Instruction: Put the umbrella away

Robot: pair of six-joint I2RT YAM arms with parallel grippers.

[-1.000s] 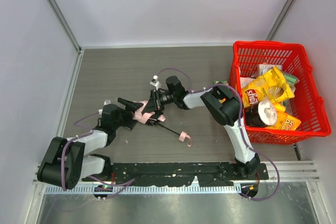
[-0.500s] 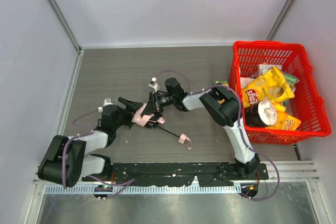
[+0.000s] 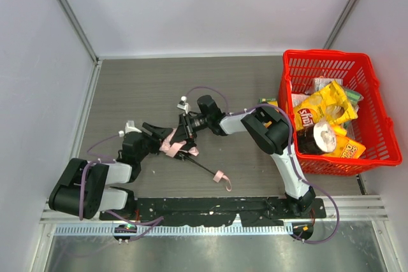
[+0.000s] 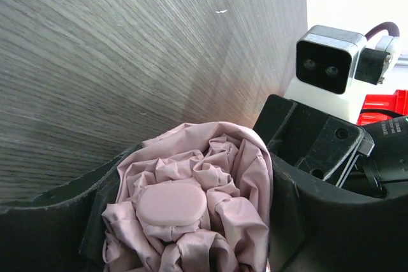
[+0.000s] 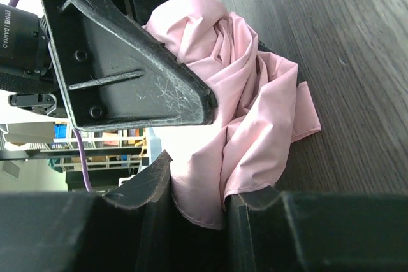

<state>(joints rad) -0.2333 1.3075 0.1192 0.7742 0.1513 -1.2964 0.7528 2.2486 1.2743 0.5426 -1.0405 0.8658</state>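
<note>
- Grey wood-grain table (image 3: 153,87), enclosed by white walls (image 3: 210,4) at 9, 12 and 3 o'clock.
- Red mesh basket (image 3: 357,166) at 3 o'clock of the table, against the right wall; holds a yellow bag (image 3: 325,109), a dark tub (image 3: 322,136) with a white lid, and other packets too crowded to tell apart.
- Pale pink umbrella (image 3: 172,145) held just above the table at about 8 o'clock of its centre, well apart from the basket; fabric bunched into a crumpled bundle.
- Thin dark shaft (image 3: 203,164) running out of the bundle toward 4 o'clock, ending at a narrow pink strap (image 3: 220,177) flat on the wood.
- Left gripper (image 3: 164,139) at the 9 o'clock side of the bundle, closing on the umbrella: in the left wrist view, folds and a rounded pink cap fill the gap between the two dark fingers, touching both.
- Right gripper (image 3: 186,133) at the 2 o'clock side of the bundle, closed on the umbrella: in the right wrist view, a fold of pink cloth pinched between the fingertips, the rest bunched above the table.
- Both grippers just beside each other.
</note>
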